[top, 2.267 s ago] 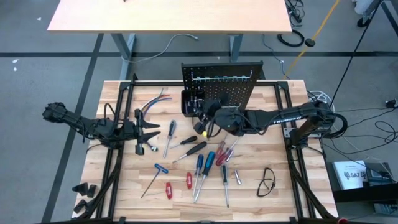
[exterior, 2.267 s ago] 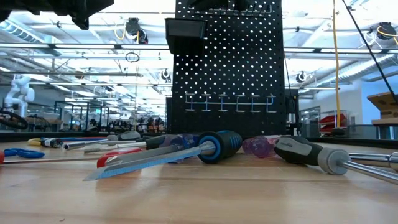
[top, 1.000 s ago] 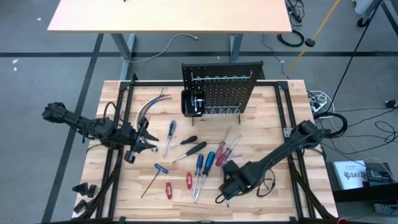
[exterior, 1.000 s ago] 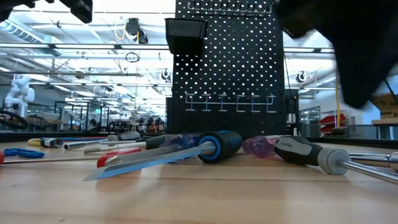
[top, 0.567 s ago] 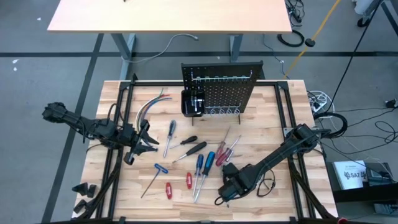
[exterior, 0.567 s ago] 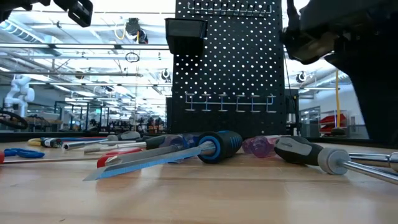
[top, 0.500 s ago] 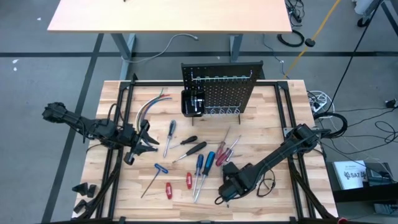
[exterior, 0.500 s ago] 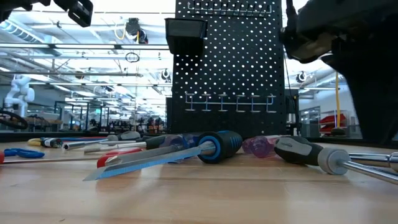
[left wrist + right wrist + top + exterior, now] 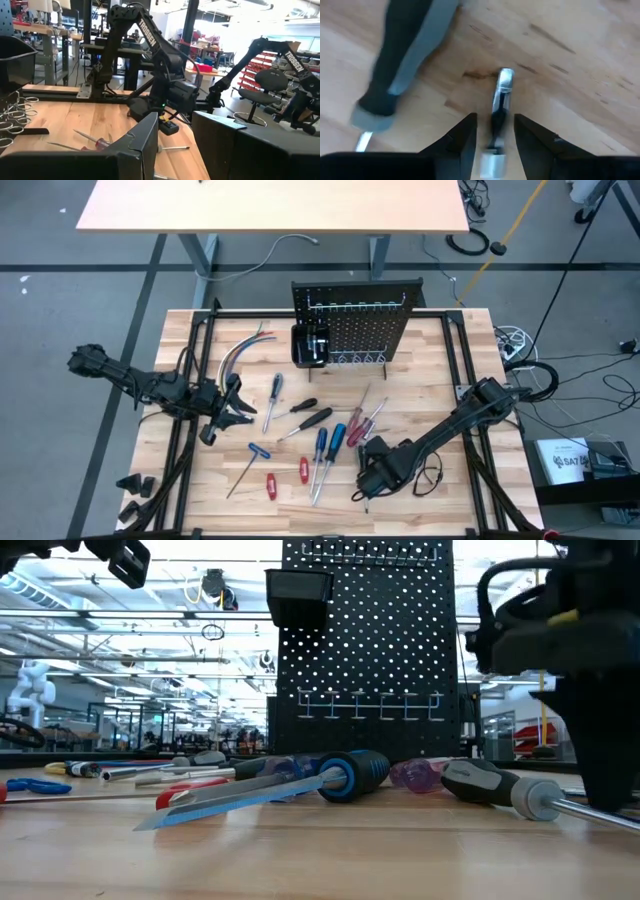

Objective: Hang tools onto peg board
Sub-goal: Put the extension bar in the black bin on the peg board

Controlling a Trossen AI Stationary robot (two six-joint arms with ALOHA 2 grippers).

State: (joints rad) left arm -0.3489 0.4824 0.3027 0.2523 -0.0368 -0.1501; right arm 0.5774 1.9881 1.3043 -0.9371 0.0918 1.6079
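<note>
I have the right end effector (image 9: 494, 131) low over the bench (image 9: 440, 370), near its front edge, its fingers parted and straddling a small silver bit (image 9: 501, 100) that lies flat on the wood; nothing is gripped yet. To do this well, I judge I should keep the bit centred between the fingers, drop until the tips almost touch the wood, then close gently so the thin piece does not skid or flip. Just beside it lies a screwdriver with a black and grey handle (image 9: 402, 55), and I want the near finger to clear that handle. The left end effector (image 9: 232, 402) waits above the bench's left part, partly open and holding nothing. The peg board (image 9: 358, 320) stands upright at the far edge, well apart from the bit, with a small black bin (image 9: 309, 346) on its front. Between us lie more tools (image 9: 322, 445) and, further right, safety glasses (image 9: 430, 472), which my carry path should pass over.
</note>
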